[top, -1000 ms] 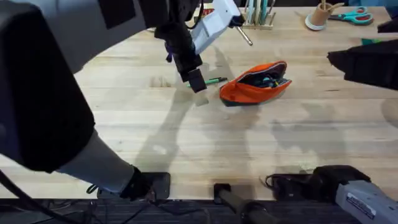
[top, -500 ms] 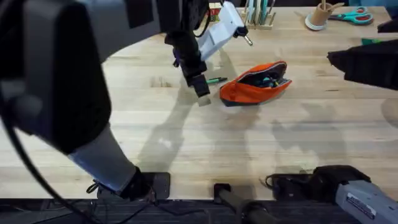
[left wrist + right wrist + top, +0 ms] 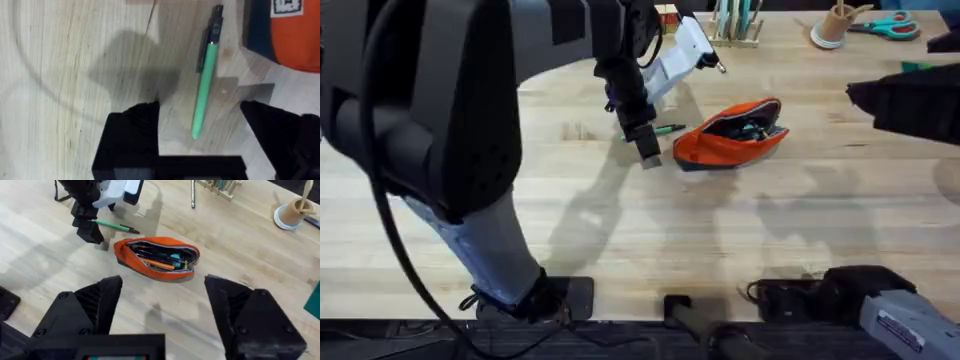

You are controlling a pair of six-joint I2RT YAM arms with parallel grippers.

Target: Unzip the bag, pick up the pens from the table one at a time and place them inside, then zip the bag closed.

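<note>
The orange bag (image 3: 730,133) lies unzipped on the table (image 3: 650,230), with dark and teal items showing inside its mouth (image 3: 160,260). A thin green pen (image 3: 205,85) lies flat just left of the bag (image 3: 295,35). My left gripper (image 3: 200,135) hovers open over the pen's near end, one finger on each side without touching it. In the overhead view the left gripper (image 3: 647,148) is beside the green pen (image 3: 666,128). A silver pen (image 3: 193,192) lies farther back. My right gripper (image 3: 162,310) is open and raised well above the table, to the right of the bag, holding nothing.
At the back edge stand a rack of tools (image 3: 735,25), a small cup (image 3: 835,25) and teal-handled scissors (image 3: 890,27). A green mat (image 3: 920,67) peeks in at the right. The left arm's bulk fills the left side of the overhead view.
The left gripper has moved slightly right and toward the near edge, coming down over the green pen. The bag, the pens and the right arm have stayed put.
</note>
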